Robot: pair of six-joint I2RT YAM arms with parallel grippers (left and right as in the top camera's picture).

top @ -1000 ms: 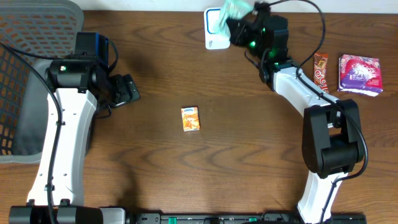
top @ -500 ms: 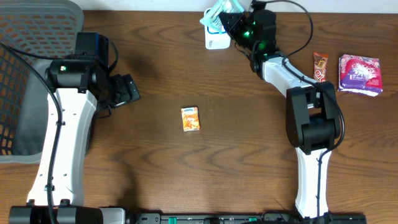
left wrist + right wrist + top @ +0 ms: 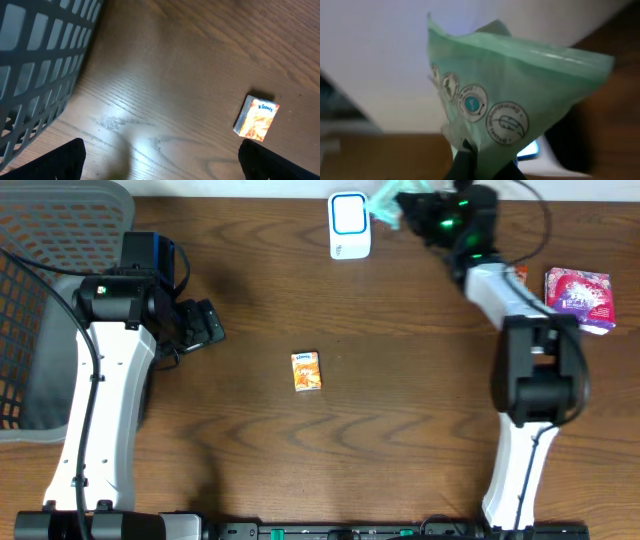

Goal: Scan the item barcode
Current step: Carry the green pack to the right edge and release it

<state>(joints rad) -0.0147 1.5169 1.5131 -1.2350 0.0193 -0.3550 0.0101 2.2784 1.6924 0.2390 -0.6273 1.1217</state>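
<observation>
My right gripper (image 3: 405, 202) is shut on a pale green packet (image 3: 387, 198) at the table's far edge, just right of the white scanner (image 3: 349, 224) with its blue window. In the right wrist view the green packet (image 3: 510, 100) rises out of the shut gripper (image 3: 485, 167), printed with round emblems, and the scanner's lit blue window (image 3: 529, 149) shows behind it. No barcode is visible. At the left, my left gripper (image 3: 205, 325) hangs open over bare wood, its fingertips (image 3: 60, 160) far apart around nothing.
A small orange Kleenex pack (image 3: 306, 370) lies mid-table, also in the left wrist view (image 3: 256, 118). A grey mesh basket (image 3: 40, 240) fills the far left. A red candy bar (image 3: 516, 288) and a pink-purple packet (image 3: 578, 298) lie at the far right.
The right arm swung rightward, carrying the green packet from over the scanner's face to its right side, uncovering the scanner. The left arm stayed still.
</observation>
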